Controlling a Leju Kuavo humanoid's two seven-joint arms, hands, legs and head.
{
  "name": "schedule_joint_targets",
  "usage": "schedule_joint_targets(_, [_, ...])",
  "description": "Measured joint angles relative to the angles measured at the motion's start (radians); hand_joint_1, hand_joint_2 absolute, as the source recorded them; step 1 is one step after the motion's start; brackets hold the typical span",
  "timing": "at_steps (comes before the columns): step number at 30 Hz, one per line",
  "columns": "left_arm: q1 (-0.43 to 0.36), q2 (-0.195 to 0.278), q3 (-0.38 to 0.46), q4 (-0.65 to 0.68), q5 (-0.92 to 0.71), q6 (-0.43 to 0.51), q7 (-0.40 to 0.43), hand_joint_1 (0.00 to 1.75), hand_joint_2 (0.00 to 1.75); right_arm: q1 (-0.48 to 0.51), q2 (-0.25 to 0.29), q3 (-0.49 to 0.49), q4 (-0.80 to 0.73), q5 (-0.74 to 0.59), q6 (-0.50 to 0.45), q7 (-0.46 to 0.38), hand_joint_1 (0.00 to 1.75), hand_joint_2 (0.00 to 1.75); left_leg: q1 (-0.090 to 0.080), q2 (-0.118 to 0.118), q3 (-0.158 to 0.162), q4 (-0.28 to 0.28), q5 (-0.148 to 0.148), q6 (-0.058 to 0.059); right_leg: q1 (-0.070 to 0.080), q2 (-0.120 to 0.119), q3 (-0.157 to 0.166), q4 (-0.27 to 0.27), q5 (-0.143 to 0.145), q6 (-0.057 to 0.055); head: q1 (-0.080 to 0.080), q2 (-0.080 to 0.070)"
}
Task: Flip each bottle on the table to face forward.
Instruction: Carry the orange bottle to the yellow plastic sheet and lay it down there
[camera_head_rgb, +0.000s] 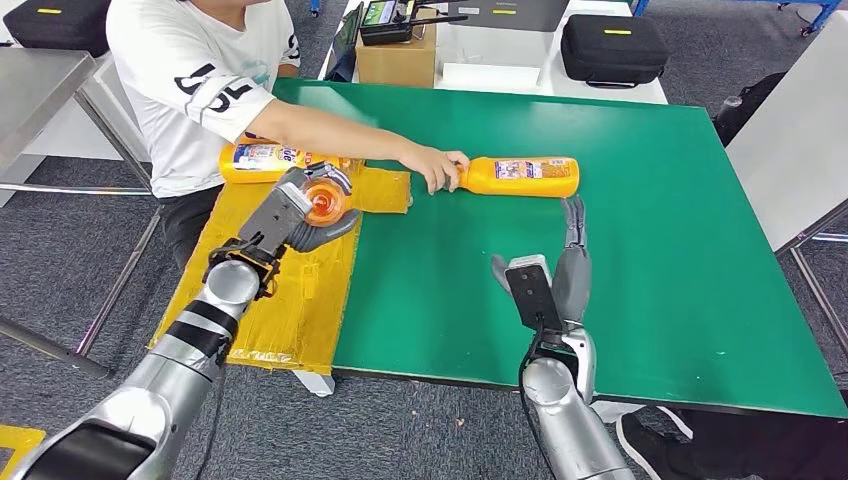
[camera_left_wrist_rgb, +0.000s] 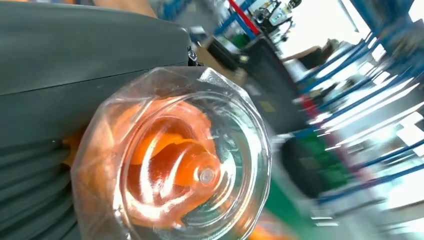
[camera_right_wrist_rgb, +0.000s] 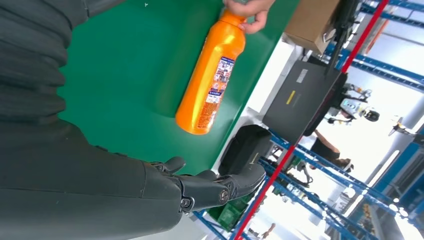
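Note:
An orange bottle (camera_head_rgb: 520, 176) (camera_right_wrist_rgb: 212, 75) lies on its side on the green table (camera_head_rgb: 650, 300), label up. A person's hand (camera_head_rgb: 440, 167) (camera_right_wrist_rgb: 247, 10) grips its cap end. My right hand (camera_head_rgb: 565, 265) (camera_right_wrist_rgb: 220, 185) is open just in front of this bottle, its fingers stretched toward it and not touching. My left hand (camera_head_rgb: 300, 215) grips a second orange bottle (camera_head_rgb: 325, 203) (camera_left_wrist_rgb: 175, 160) above the yellow mat (camera_head_rgb: 290, 300); its clear round cap faces the cameras. A third bottle (camera_head_rgb: 262, 158) with a yellow body lies on its side behind my left hand, partly under the person's arm.
The person in a white shirt (camera_head_rgb: 200, 80) sits at the table's far left corner. A cardboard box (camera_head_rgb: 395, 55) and a black case (camera_head_rgb: 612, 45) stand behind the table. A grey table (camera_head_rgb: 800, 140) lies to the right and a metal one (camera_head_rgb: 40, 90) to the left.

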Motion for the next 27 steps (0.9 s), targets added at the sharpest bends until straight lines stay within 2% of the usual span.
schedule_joint_targets(5, [-0.053,0.059,-0.026,0.106,-0.182,0.016,0.027,1.75,1.75,0.034,-0.021,-0.004,-0.074,0.005,0.021,0.006,0.00,1.75,0.000,0.000,0.000,0.000,0.000,0.000,0.000,0.000,0.000,0.000,0.000,0.000,0.000,0.000])
schedule_joint_targets(9, [-0.088,0.090,-0.068,0.183,-0.370,0.081,0.076,1.75,1.75,0.059,-0.026,-0.011,-0.123,0.013,0.031,0.012,0.00,1.75,0.000,0.001,0.000,0.000,0.000,0.000,0.000,0.000,0.000,0.000,0.000,0.000,0.000,0.000])
schedule_joint_targets(14, [-0.122,0.120,-0.139,0.271,-0.544,0.096,0.118,1.75,1.75,0.081,-0.029,-0.021,-0.180,-0.003,0.046,0.016,0.00,1.75,0.000,0.001,0.000,0.000,0.000,0.000,0.000,0.000,0.000,0.000,0.000,0.000,0.000,0.000])
schedule_joint_targets(22, [-0.146,0.130,-0.227,0.351,-0.614,0.082,0.153,1.75,1.75,0.089,-0.031,-0.033,-0.228,-0.030,0.062,0.016,0.00,1.75,0.000,0.001,0.000,0.000,0.000,0.000,0.000,0.000,0.000,0.000,0.000,0.000,0.000,0.000])
schedule_joint_targets(27, [-0.153,0.129,-0.272,0.378,-0.622,0.010,0.138,1.75,1.75,0.089,-0.031,-0.034,-0.237,-0.039,0.075,0.016,0.00,1.75,0.000,0.000,0.000,0.000,0.000,0.000,0.000,0.000,0.000,0.000,0.000,0.000,0.000,0.000])
